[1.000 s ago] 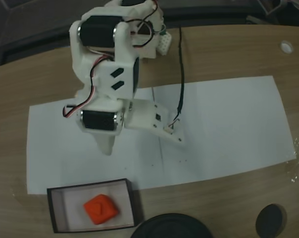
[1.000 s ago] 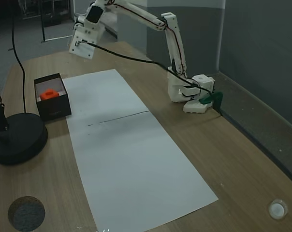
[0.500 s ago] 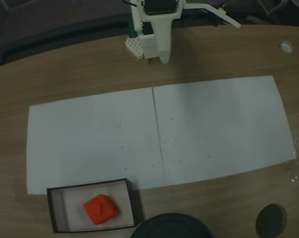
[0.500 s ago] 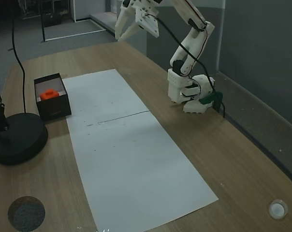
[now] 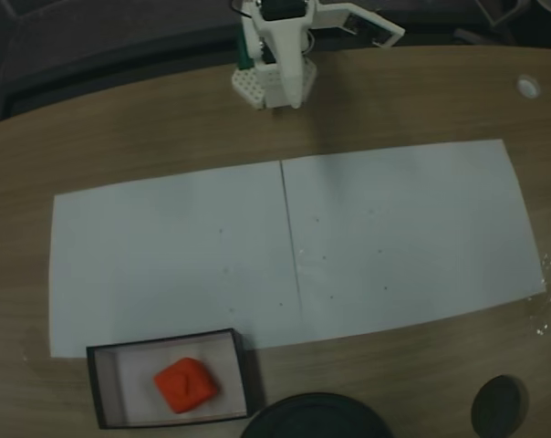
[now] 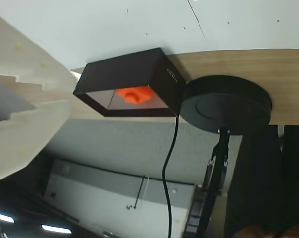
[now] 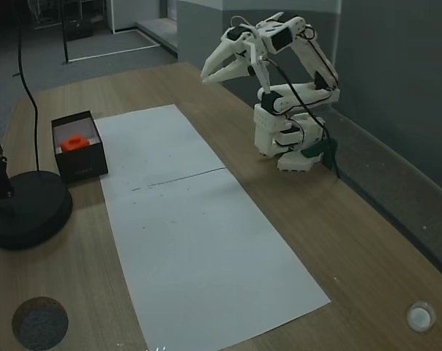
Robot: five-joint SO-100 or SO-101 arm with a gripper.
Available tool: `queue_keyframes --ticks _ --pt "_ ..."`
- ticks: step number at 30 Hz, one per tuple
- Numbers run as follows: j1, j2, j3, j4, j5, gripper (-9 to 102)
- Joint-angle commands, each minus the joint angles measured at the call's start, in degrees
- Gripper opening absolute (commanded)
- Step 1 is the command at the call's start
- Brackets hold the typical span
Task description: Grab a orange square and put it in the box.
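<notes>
Two fingers slightly apart, pincer empty

My top-down fixed view looks from above the table, arm base far, box near. My other fixed view stands low at one table end, looking along the paper, box far left. The wrist view, upside down, faces the box from afar. All three share it.
</notes>
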Motion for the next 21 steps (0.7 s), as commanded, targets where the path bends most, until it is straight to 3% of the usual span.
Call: queue_keyframes --ticks 1,13,21 --pt "0.4 6.6 2.3 -1.4 -5.3 0" --pt "0.5 14.5 9.6 -2.1 -7.9 0" --pt "-0.1 14.6 26.5 -6.9 -7.3 0"
